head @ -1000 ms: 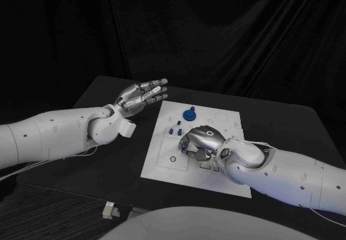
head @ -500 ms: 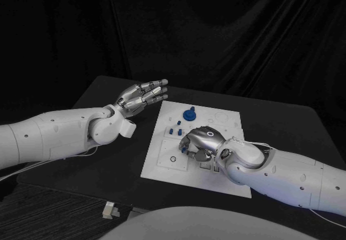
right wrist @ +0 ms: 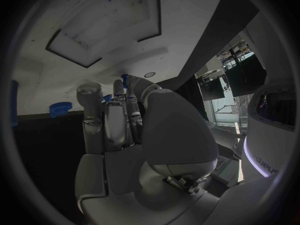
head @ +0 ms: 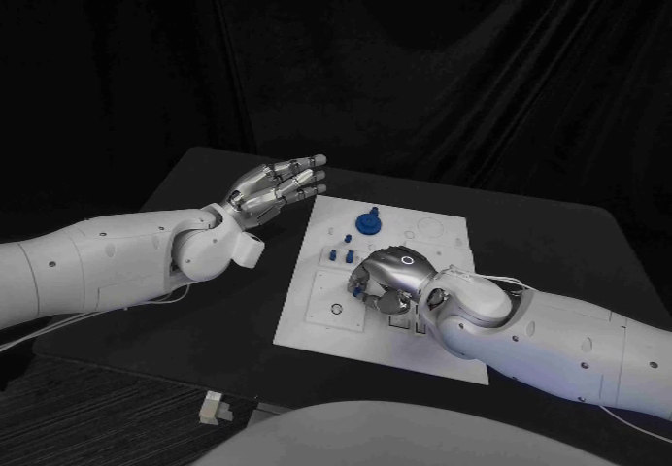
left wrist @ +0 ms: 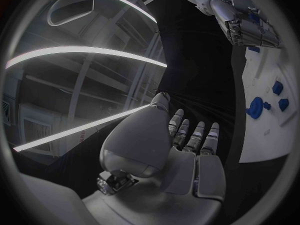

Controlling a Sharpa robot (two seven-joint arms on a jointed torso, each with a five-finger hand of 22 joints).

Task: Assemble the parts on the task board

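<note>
A black table (head: 196, 320) carries it all, and flat on its middle lies the white board (head: 316, 325), one long edge running just beside the left hand (head: 276, 183), which hangs above bare tabletop. The right hand (head: 392, 277) sits over the board's middle, with white plate spreading out on every side of it and dark table beyond.

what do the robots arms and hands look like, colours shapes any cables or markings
Both arms are white, with smooth rounded shells and small dark dots on the casing. The left hand and right hand are silver metal with segmented fingers and darker joints. The right hand carries a small glowing ring on its back. Thin pale cables trail from under the left arm and beside the right arm's forearm.
</note>
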